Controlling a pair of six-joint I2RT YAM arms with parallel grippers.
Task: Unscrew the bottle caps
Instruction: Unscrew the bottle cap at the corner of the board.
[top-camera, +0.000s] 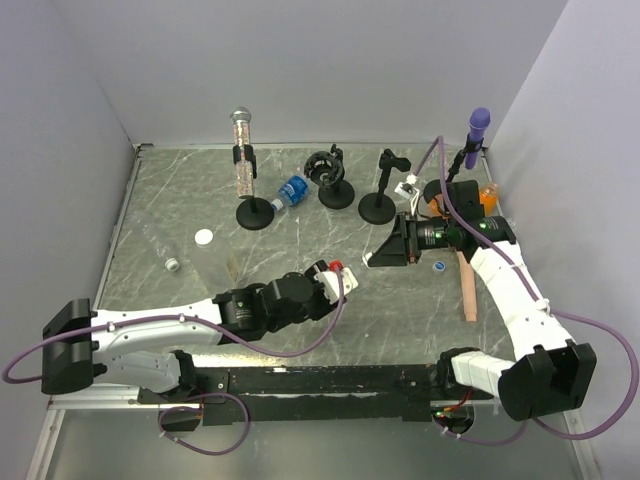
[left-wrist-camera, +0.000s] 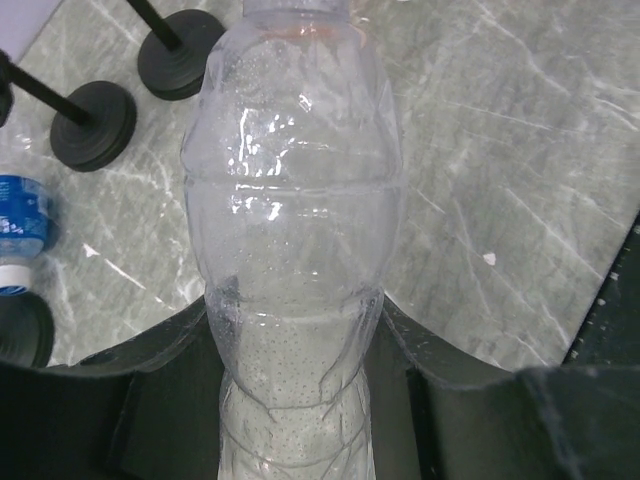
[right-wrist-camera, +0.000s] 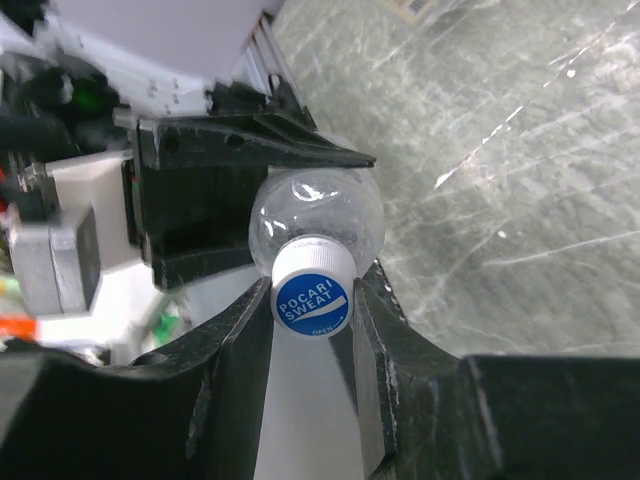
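A clear, unlabelled bottle is held around its lower body by my left gripper, which is shut on it. In the right wrist view its cap, white with a blue "POCARI SWEAT" top, sits squeezed between the two black fingers of my right gripper, which is shut on it. In the top view the left gripper and the right gripper meet nose to nose at mid-table. The clear bottle between them hardly shows there.
A blue-labelled bottle lies by the black stand bases. A loose cap lies at the right. Orange bottles, a silver microphone, a purple microphone and a wooden stick are also there.
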